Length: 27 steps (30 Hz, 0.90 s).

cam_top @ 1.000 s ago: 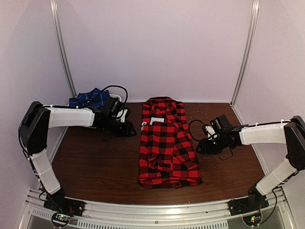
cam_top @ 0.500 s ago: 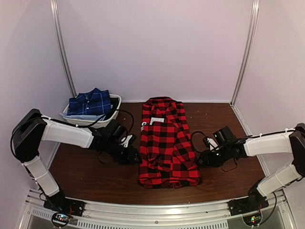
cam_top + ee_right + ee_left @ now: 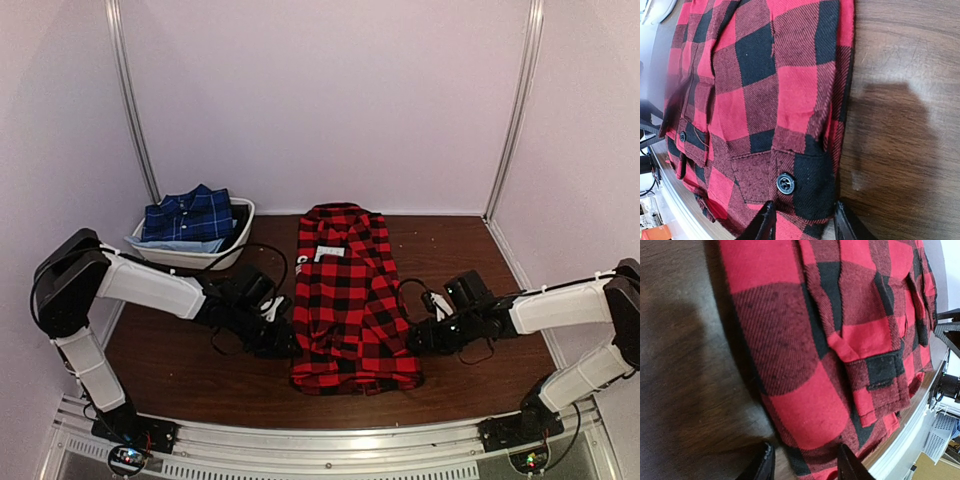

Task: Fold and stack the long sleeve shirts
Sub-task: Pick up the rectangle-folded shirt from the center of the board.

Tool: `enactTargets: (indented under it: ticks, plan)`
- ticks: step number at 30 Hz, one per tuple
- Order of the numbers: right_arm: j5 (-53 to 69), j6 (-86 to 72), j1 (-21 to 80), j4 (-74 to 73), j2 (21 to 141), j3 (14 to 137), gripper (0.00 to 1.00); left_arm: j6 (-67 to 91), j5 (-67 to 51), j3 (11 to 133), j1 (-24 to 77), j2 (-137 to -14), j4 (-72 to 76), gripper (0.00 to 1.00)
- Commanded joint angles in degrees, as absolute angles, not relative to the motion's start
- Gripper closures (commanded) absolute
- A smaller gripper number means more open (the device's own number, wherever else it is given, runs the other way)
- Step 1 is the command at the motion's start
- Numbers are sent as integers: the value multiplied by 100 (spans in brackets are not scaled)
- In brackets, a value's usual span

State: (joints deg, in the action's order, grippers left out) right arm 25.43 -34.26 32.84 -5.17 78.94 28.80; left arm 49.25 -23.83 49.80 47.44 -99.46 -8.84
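**What the views leave out**

From above, the red-and-black checked button-up shirt point(image 3: 348, 300) is folded over its white block letters point(image 3: 300, 262). Only unreadable scraps show at its 9 o'clock edge and near its upper middle. The navy plaid shirt point(image 3: 188, 213) is partly hidden inside a white plastic tub point(image 3: 243, 222). The wrist views show the left gripper point(image 3: 802, 467) and right gripper point(image 3: 802, 222) only as parted fingertips at 6 o'clock. A dark blurred shape point(image 3: 667, 107) sits at the right view's 9 o'clock.

Nothing can be read anywhere. The red-and-black shirt point(image 3: 350, 300) carries white marks point(image 3: 302, 262) toward its 11 o'clock corner, possibly letters, but they are too small in the top view to read.
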Motion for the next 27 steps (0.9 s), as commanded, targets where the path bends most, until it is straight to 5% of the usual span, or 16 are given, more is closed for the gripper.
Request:
enactTargets:
  ticks: [1,12,27]
  plan:
    - [2562,-3564,3395,-378,7910,2770,62,5030,-2402,5004,4835,-10116,-726,58]
    - [2551,-3785,3584,-307,7599,2675,95,5217,-2771,4879,5011,-9960,-591,99]
    - [2342,-3909,3738,-868,6990,3127,100,5221,-2878,4863,5094,-9242,-1018,100]
